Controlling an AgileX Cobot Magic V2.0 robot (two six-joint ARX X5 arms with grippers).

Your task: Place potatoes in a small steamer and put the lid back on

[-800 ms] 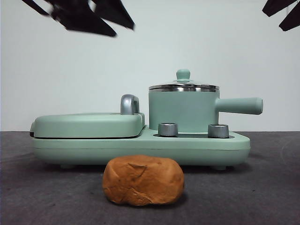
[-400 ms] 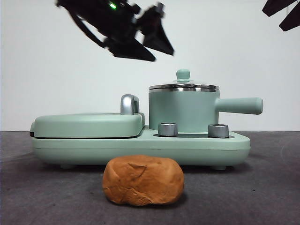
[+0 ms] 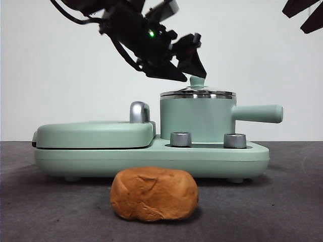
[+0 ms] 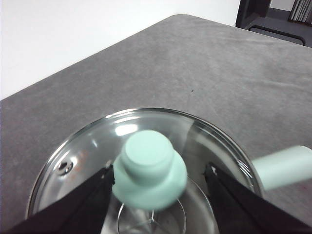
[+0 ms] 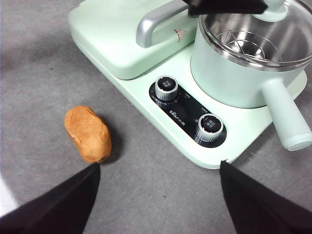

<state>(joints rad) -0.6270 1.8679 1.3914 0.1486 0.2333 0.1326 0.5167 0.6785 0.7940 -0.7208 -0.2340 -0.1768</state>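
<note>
The orange-brown bread loaf [image 3: 154,194] lies on the grey table in front of the appliance; it also shows in the right wrist view [image 5: 88,134]. The mint-green steamer pot [image 3: 197,118] stands on the appliance's right side, with the glass lid [image 3: 198,94] on it. My left gripper [image 3: 195,75] reaches down from the upper left to the lid's knob [image 3: 197,81]. In the left wrist view its open jaws stand on either side of the knob [image 4: 148,168], over the lid [image 4: 97,146]. My right gripper [image 5: 158,168] is open and empty, high above the table.
The pot's straight handle [image 3: 257,113] sticks out to the right. The flat hinged grill plate [image 3: 93,133] with a chrome handle [image 3: 139,112] takes the appliance's left side. Two dials [image 3: 180,139] face front on the base [image 3: 151,159]. The right arm shows as black tips [image 3: 303,12] top right.
My left gripper has come down and to the right from the top left corner to the lid's knob. The bread loaf, pot, lid and right arm have not moved.
</note>
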